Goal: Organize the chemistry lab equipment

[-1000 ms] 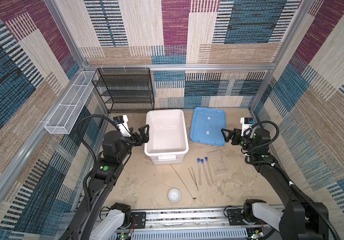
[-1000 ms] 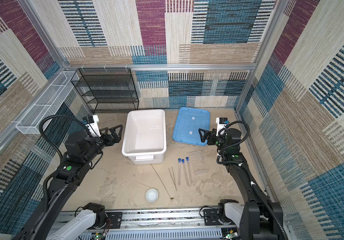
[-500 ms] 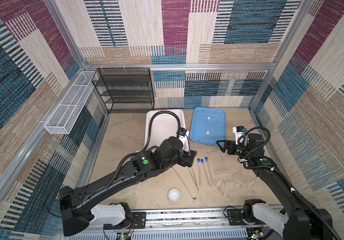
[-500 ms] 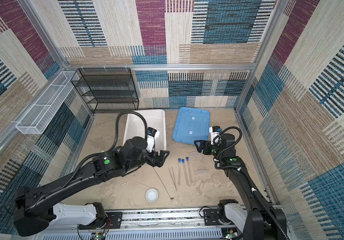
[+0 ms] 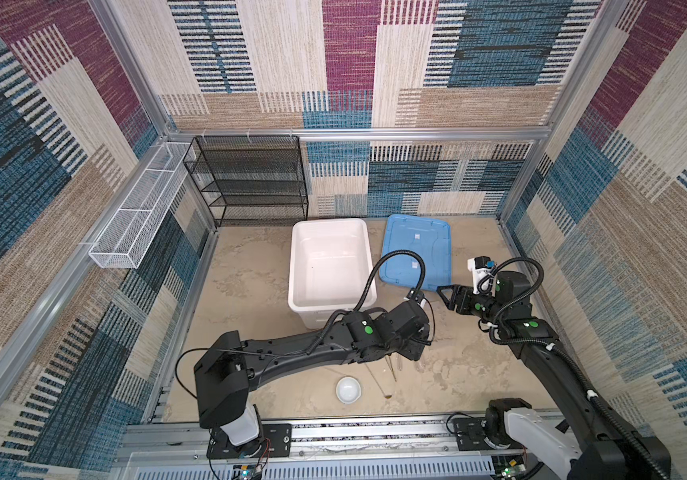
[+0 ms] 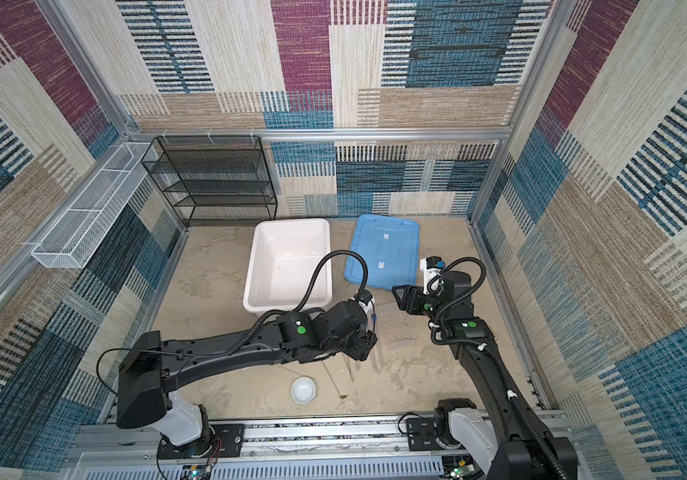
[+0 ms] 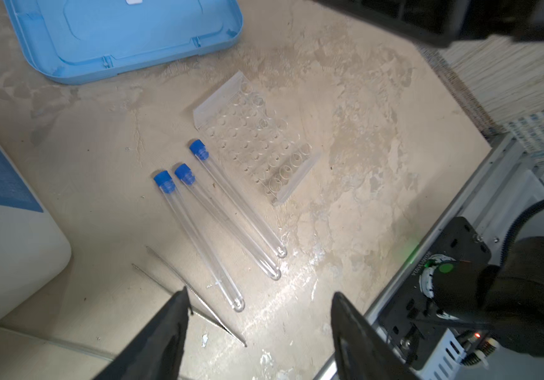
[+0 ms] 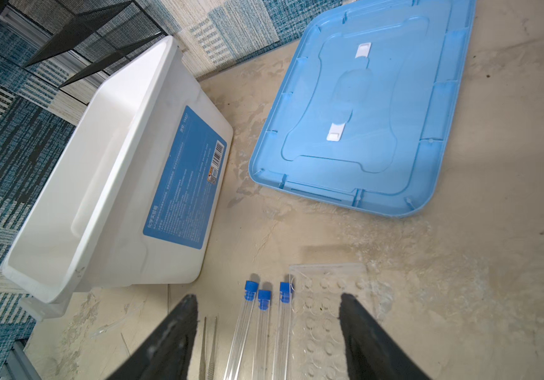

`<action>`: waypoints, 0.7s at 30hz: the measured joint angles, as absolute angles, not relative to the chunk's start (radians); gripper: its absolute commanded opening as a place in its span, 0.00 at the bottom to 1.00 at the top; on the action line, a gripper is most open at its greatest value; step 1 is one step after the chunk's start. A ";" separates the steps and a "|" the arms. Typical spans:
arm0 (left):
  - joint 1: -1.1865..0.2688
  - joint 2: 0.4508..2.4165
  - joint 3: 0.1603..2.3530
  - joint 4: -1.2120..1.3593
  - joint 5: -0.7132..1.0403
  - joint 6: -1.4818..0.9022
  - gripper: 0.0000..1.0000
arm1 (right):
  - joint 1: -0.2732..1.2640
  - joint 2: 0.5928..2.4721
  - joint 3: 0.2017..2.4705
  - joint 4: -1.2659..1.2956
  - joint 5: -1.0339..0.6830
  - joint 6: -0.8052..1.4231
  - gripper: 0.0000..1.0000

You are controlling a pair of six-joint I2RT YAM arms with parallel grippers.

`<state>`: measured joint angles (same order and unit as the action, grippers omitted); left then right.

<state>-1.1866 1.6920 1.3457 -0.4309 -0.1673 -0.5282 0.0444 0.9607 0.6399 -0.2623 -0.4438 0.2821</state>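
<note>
Three clear blue-capped test tubes (image 7: 228, 223) lie side by side on the sandy table, with the transparent tube rack (image 7: 257, 138) flat beside them. Thin metal tweezers (image 7: 195, 296) lie on their other side. My left gripper (image 7: 259, 296) hangs open well above the tubes' round ends, holding nothing. In both top views its arm reaches across the middle and covers most of the tubes. My right gripper (image 8: 267, 299) is open and empty, set back from the tubes' caps (image 8: 262, 296) and the rack (image 8: 330, 309). The small white round dish (image 5: 348, 390) and the long metal spoon (image 5: 380, 384) lie near the front edge.
A big white tub (image 5: 325, 266) stands behind the left arm, with the flat blue lid (image 5: 416, 249) to its right. A black mesh shelf (image 5: 250, 183) stands at the back wall and a white wire basket (image 5: 142, 208) hangs on the left wall.
My left arm has swung from the left of the tub across the table to over the tubes. The right gripper has shifted toward the front. Both pairs of jaws stand narrower than before.
</note>
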 measured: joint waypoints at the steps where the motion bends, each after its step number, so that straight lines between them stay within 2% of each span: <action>1: -1.185 1.716 1.361 -0.431 -0.160 -0.530 0.59 | 0.044 0.953 0.636 -0.268 -0.440 0.282 0.67; 3: -1.179 1.751 1.377 -0.432 -0.158 -0.540 0.53 | 0.044 0.938 0.631 -0.282 -0.433 0.282 0.67; 6: -1.151 1.796 1.379 -0.434 -0.150 -0.553 0.50 | 0.044 0.918 0.625 -0.297 -0.408 0.284 0.68; 10: -1.103 1.863 1.398 -0.452 -0.144 -0.571 0.48 | 0.044 0.906 0.616 -0.310 -0.385 0.287 0.70; 21: -1.089 1.969 1.422 -0.463 -0.102 -0.581 0.40 | 0.044 0.916 0.609 -0.312 -0.355 0.290 0.70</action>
